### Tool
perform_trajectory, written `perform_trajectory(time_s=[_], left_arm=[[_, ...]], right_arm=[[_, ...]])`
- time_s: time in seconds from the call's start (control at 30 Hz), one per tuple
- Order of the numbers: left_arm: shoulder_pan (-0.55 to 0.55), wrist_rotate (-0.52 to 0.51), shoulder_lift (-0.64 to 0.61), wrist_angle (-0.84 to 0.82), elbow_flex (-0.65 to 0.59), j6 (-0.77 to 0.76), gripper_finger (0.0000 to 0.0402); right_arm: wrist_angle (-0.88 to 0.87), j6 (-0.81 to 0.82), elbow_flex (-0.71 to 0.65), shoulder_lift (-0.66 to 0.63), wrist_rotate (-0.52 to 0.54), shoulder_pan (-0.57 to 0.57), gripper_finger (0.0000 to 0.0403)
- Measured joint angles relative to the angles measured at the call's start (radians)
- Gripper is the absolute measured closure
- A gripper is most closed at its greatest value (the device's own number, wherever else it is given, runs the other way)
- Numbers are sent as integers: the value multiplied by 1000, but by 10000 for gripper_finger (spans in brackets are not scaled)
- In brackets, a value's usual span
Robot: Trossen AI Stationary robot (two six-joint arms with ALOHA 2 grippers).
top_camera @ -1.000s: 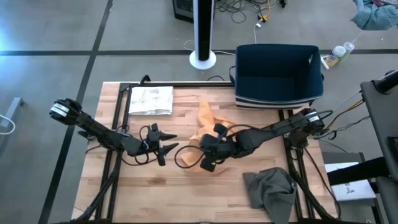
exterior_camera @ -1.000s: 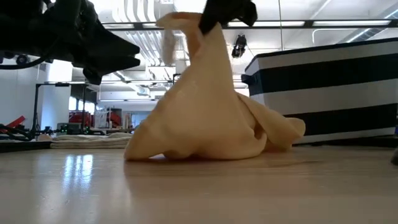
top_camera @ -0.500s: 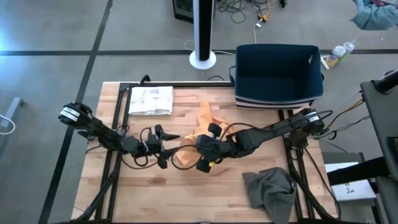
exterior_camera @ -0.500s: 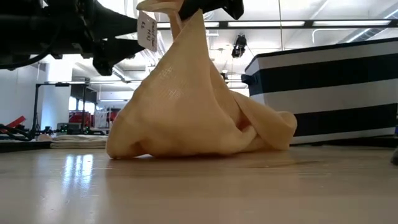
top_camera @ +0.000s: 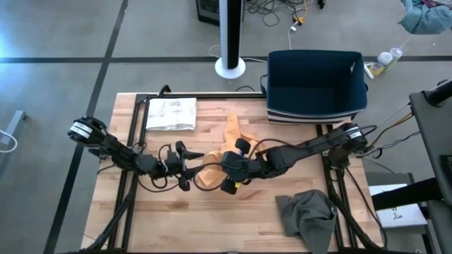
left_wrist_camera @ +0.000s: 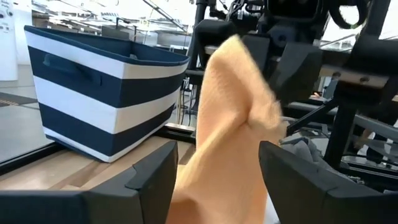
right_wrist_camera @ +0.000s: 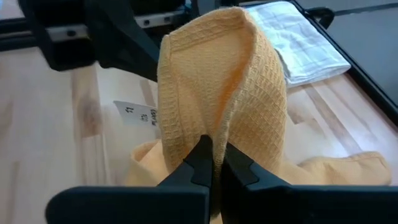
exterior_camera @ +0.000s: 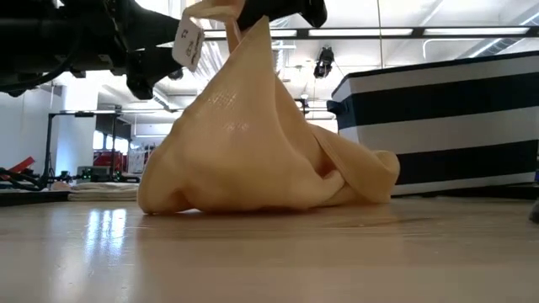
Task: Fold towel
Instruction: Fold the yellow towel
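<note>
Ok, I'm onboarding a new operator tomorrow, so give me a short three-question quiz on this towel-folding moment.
1. True or false: the right gripper is shut on the orange towel, holding part of it up off the table.
2. Which best describes the left gripper?
A. clamped on the towel
B. open, facing the lifted towel
C. resting inside the striped bin
3. Fill in: a second cloth, the crumpled ____ one, lies near the table's front edge on the right arm's side.

Key: 1 true; 2 B; 3 grey. Also in view: the striped bin at the table's far edge and a folded white cloth on the left arm's side.
</note>
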Motion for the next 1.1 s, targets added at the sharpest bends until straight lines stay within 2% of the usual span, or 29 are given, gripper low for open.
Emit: perform_trajectory(time_s=[0.27, 0.43, 0.7, 0.9, 1.1], left_arm=[[0, 43, -1, 10, 7, -17, 149], [0, 115, -1, 10, 31, -25, 130], [41, 74, -1, -59, 37, -141, 128], [60, 89, -1, -74, 37, -173, 183], [60, 133, -1, -86, 53, -141, 292]], right_arm=[[5, 7, 0, 20, 36, 0, 401], [-5, -5, 0, 20, 38, 0, 401], [3, -13, -1, 20, 35, 6, 401], [1, -29, -1, 20, 19, 14, 401], [-2, -27, -1, 21, 7, 14, 401]])
